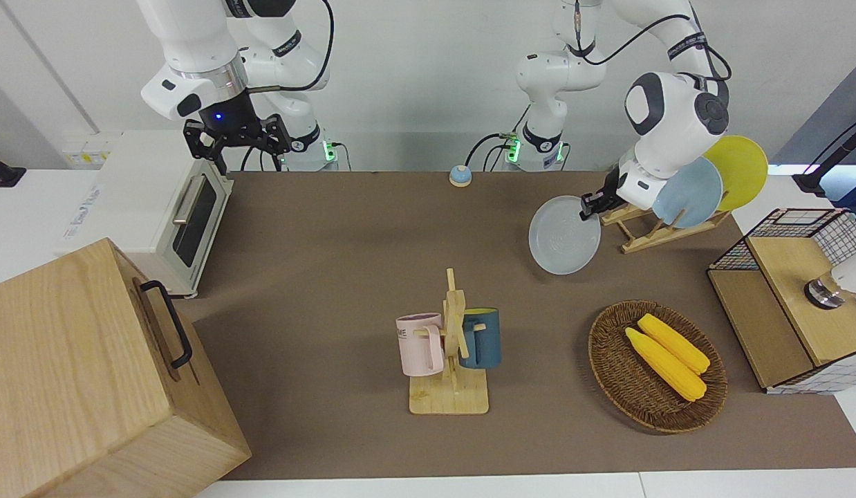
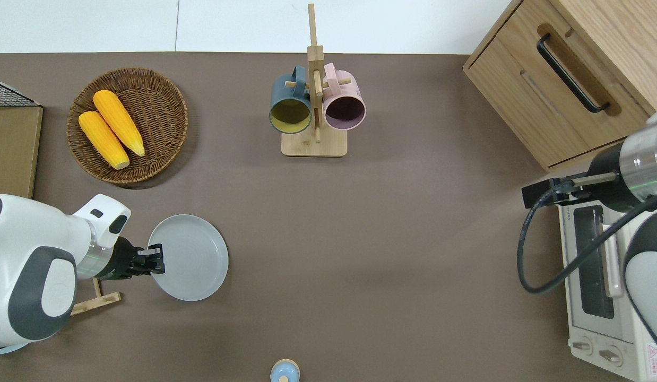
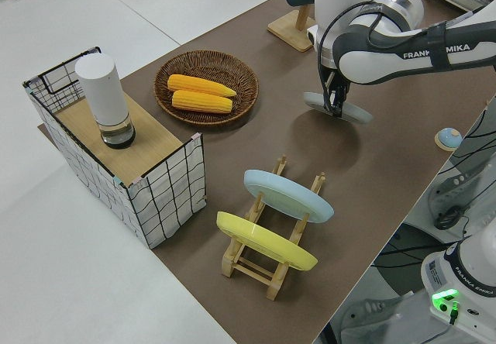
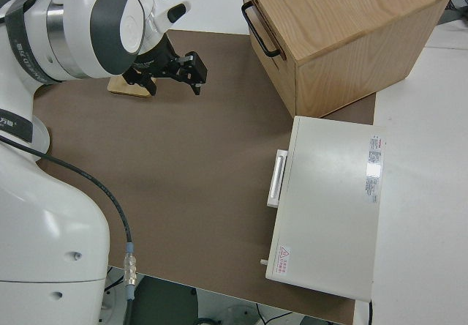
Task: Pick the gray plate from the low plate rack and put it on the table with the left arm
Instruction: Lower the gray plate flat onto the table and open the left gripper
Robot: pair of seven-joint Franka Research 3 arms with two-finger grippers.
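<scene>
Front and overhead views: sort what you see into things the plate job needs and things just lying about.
In the job:
- gray plate, gripped at its rim by the left gripper
- low plate rack
- table

Just lying about:
- light blue plate, yellow plate
- basket of corn
- mug stand
- toaster oven
- wooden cabinet

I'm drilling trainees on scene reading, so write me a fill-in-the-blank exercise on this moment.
1. The left tool is shut on the rim of the ____ plate.
2. Two plates remain in the low plate rack: a light blue plate and a ____ one.
3. The wicker basket holds two ears of ____.
4. The wooden mug stand carries a dark blue mug and a ____ mug.

Missing words: gray; yellow; corn; pink
</scene>
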